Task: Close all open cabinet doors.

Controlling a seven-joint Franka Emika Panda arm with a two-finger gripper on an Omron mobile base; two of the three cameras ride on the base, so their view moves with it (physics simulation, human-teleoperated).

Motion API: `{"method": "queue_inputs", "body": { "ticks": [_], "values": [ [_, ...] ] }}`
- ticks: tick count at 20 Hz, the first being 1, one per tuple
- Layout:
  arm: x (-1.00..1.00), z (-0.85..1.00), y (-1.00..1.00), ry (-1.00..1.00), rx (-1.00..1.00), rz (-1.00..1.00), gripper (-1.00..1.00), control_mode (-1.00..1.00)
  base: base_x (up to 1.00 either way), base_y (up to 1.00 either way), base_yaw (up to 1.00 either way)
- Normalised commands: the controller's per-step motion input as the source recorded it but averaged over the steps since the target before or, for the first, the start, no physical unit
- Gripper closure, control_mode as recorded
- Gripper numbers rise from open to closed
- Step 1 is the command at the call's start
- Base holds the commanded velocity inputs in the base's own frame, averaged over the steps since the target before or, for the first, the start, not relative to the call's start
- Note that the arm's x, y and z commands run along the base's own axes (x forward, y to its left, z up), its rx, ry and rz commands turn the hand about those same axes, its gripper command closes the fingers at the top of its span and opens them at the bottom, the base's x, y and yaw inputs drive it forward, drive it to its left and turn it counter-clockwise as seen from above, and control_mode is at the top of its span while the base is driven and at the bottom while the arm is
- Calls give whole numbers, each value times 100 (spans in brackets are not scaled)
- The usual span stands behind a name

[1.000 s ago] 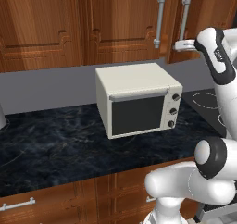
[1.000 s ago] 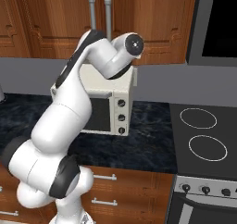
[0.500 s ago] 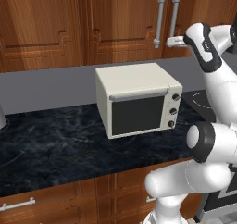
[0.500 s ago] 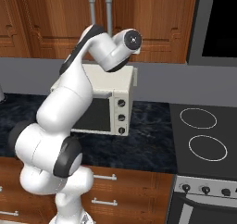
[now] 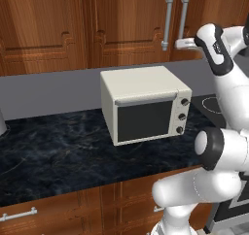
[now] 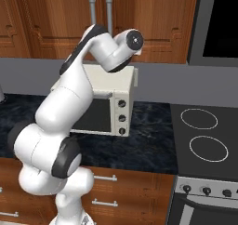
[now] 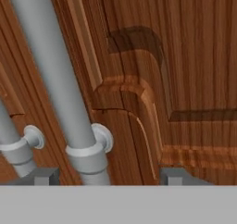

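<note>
Two cabinet doors [image 5: 146, 23] above the bench [image 5: 63, 151] look nearly flush, fingers [image 7: 39, 176] parted straddling one bar handle [image 7: 60, 79], gripping nothing, so I'd push squarely, no tugging.

You've got one toaster oven [image 5: 144, 104] on the counter [image 5: 58, 156], three knobs [image 5: 182, 116] on its front. Above the oven: two bar handles [image 5: 168, 20] side by side, three cabinet doors [image 5: 129, 23] in the left base view. Right of the oven: one stove [image 6: 204, 140], two burner rings.
</note>
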Motion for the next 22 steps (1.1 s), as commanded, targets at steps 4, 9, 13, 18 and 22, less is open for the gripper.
{"method": "queue_inputs", "body": {
  "ticks": [4,9,13,18,22],
  "values": [
    [-61,-59,3,0,0,0,-100,-100,0,0,0],
    [-55,-70,10,0,-2,0,-100,-100,0,0,0],
    [-76,-41,16,0,0,0,-100,-100,0,0,0],
    [-98,0,26,0,0,0,-100,-100,0,0,0],
    [-100,0,18,5,-4,-9,-100,-100,0,0,0]
  ]
}}
